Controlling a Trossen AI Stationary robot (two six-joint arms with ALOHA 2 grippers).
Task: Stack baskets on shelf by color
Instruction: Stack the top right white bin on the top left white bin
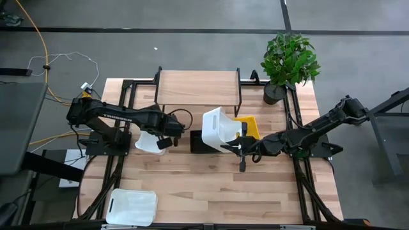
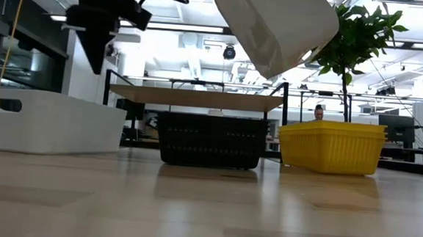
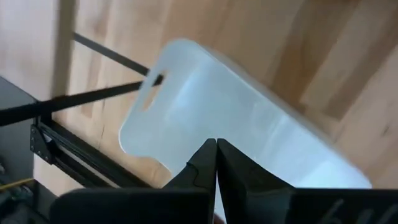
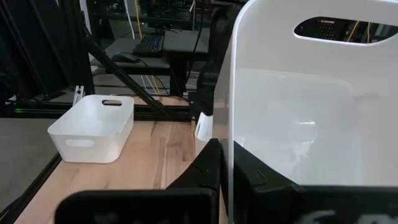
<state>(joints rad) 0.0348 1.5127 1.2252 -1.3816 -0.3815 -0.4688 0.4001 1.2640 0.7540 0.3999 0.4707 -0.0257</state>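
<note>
A white basket (image 1: 217, 130) hangs tilted in the air over a black basket (image 1: 199, 144), which stands on the table in front of the shelf (image 1: 198, 88). My right gripper (image 1: 234, 145) is shut on the white basket's wall. Yellow baskets (image 2: 333, 146) sit nested on the table beside the black basket (image 2: 210, 140). My left gripper (image 3: 216, 163) is shut and hovers above a second white basket (image 1: 147, 142) that rests on the table. A third white basket (image 1: 131, 206) lies near the table's near left corner. My right gripper pinches one wall of the white basket (image 4: 231, 143) at its rim, one finger inside the basket and one outside. The fingers come level from the table's right. The basket is lifted clear and tilted, its handle cut-out (image 4: 342, 28) at the high end.
A potted plant (image 1: 289, 61) stands at the table's far right corner. The shelf top (image 2: 198, 98) is bare. Black frame rails run along the table's left and right sides. Open tabletop lies along the near edge right of the third white basket.
</note>
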